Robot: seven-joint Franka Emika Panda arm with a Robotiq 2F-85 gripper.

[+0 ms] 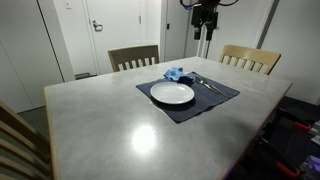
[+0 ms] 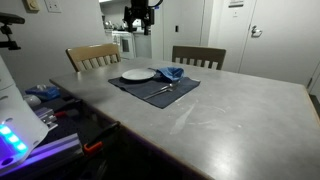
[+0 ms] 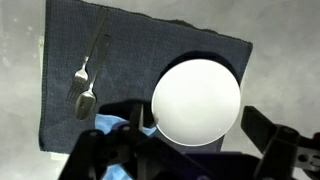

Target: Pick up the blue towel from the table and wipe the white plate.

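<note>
While your gripper (image 1: 205, 20) hangs high above the table (image 1: 100, 120), spread wide and empty, the blue towel (image 1: 176, 74) lies bunched on the dark mat (image 1: 208, 102), just beside the white plate (image 1: 172, 93). Descend onto the towel's raised middle, clear of the plate rim. The wrist view apparently hides part of the towel.

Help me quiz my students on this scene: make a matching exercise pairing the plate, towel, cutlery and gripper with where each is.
1. round white plate
2. crumpled blue cloth towel
3. metal fork and spoon
4. black Robotiq gripper

A. high above the grey table, holding nothing
B. side by side on the dark fabric placemat, apart from the plate
C. at one end of the placemat
D. bunched beside the plate

Pairs: 1-C, 2-D, 3-B, 4-A.
</note>
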